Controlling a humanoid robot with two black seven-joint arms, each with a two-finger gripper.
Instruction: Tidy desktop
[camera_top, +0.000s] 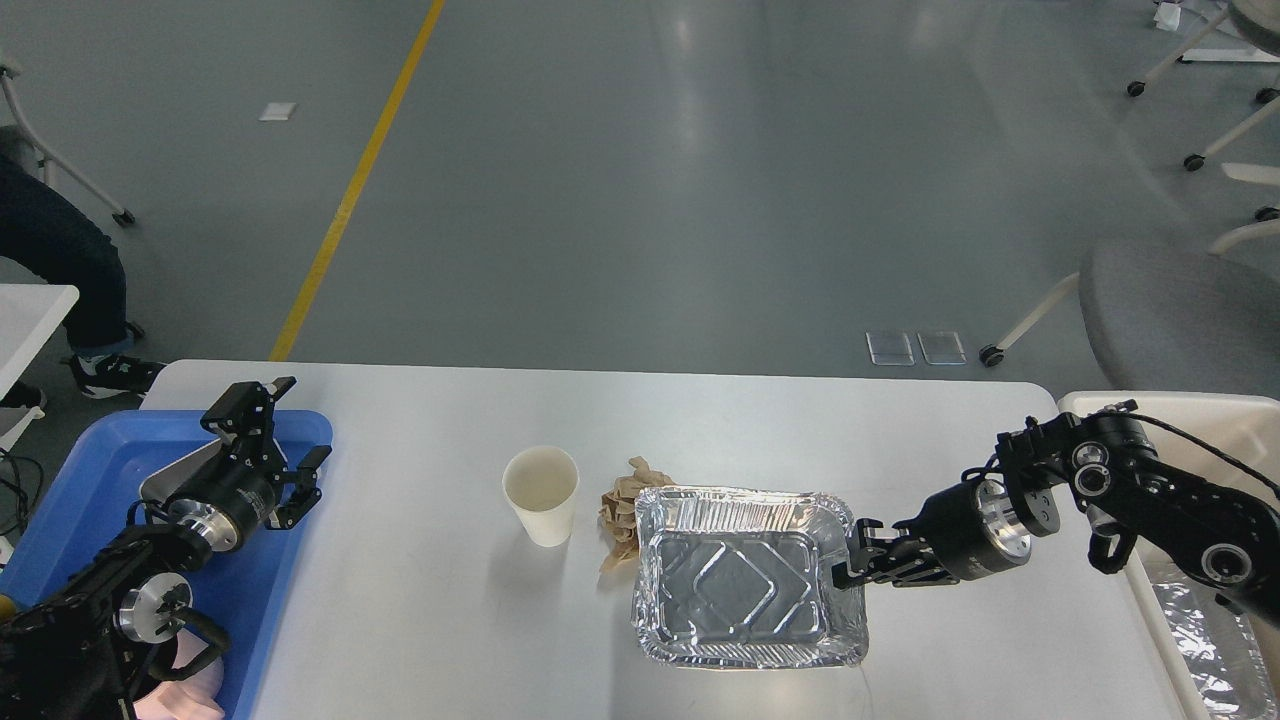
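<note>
Nearest me, my left gripper hangs spread and empty over the blue tray. Over the desktop, my right gripper meets the foil tray's right rim and pinches it. Thin foil may buckle or slide, nudging the crumpled paper against the paper cup.

the worktop lies bare between the blue tray at its left edge and the paper cup, and along its far edge. mid-worktop, cup, crumpled brown paper and foil pan crowd together; the right hand sits against the pan's right rim.
</note>
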